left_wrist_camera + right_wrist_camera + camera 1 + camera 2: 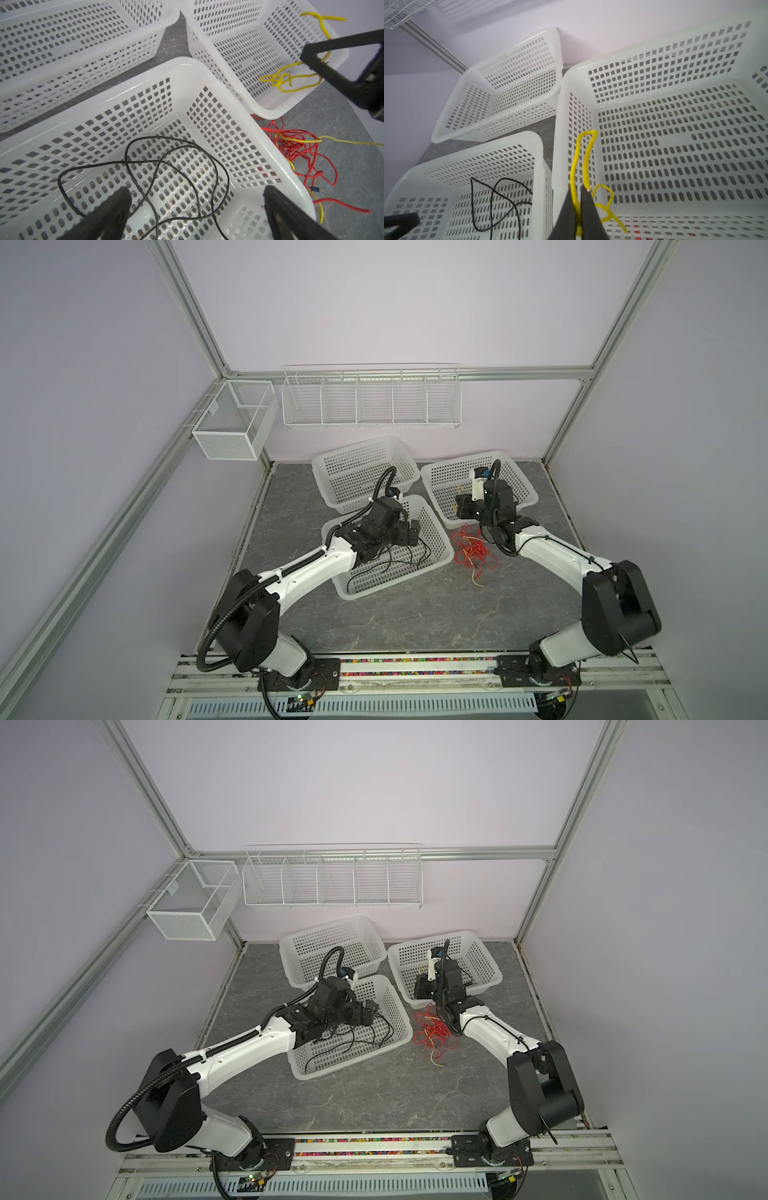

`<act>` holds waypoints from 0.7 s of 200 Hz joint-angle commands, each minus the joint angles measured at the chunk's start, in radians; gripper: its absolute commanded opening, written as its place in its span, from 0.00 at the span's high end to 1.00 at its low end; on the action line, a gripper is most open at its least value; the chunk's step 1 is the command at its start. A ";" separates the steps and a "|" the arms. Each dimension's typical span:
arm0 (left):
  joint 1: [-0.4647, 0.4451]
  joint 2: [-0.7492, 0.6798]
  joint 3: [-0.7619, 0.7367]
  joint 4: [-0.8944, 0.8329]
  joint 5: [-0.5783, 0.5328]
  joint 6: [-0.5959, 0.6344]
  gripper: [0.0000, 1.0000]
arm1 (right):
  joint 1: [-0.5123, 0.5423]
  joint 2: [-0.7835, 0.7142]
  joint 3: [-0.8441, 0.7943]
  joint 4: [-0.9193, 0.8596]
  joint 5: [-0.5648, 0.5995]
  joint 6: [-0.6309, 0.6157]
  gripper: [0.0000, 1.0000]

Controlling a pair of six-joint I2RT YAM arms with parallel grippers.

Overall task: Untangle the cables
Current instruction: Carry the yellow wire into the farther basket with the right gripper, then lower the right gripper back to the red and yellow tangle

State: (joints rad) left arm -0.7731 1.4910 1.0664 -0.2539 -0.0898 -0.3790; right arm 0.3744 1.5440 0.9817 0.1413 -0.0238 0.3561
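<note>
Left gripper (196, 189) (409, 531) is wide open and holds nothing. It hovers over the near basket (182, 61), inside its rim line. Black cables (126, 161) lie in loose crossing loops on the near basket's floor, right below the spread fingers (110, 209). One loop runs close by a finger; can't tell if it touches.

Right gripper (578, 199) (463, 506) is pinched tight on a yellow cable (572, 166). It sits over the right basket (558, 124), which stands just right of and behind the near basket. Above the tips the yellow cable arches up in a bent loop. Below them it hangs in knotted loops (278, 80) inside the right basket.

Red cables (471, 549) (295, 145) are a crinkly tangled pile on the table (415, 622), just right of the near basket's wall. Yellow strands thread through the pile. In both top views one yellow end pokes out on the pile's front side.

Back basket (353, 446) stands just behind the near basket, with a strip of table showing between them in the left wrist view.
</note>
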 commanded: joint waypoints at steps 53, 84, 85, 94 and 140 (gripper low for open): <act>0.002 -0.049 -0.039 0.109 0.112 0.071 0.00 | -0.012 0.011 0.023 -0.041 -0.025 -0.013 0.78; -0.007 -0.047 -0.037 0.148 0.174 0.096 0.01 | -0.013 -0.069 -0.013 -0.090 -0.025 -0.046 0.74; -0.008 -0.047 -0.037 0.148 0.177 0.097 0.01 | -0.012 -0.072 -0.015 -0.092 -0.024 -0.047 0.74; -0.011 -0.042 -0.031 0.151 0.191 0.104 0.01 | -0.014 -0.105 -0.029 -0.113 -0.020 -0.059 0.73; -0.066 0.017 0.027 0.140 0.214 0.153 0.03 | -0.012 -0.275 -0.096 -0.272 0.002 -0.110 0.71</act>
State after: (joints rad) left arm -0.8074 1.4700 1.0428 -0.1200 0.0933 -0.2714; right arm 0.3641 1.3357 0.9222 -0.0101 -0.0380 0.2970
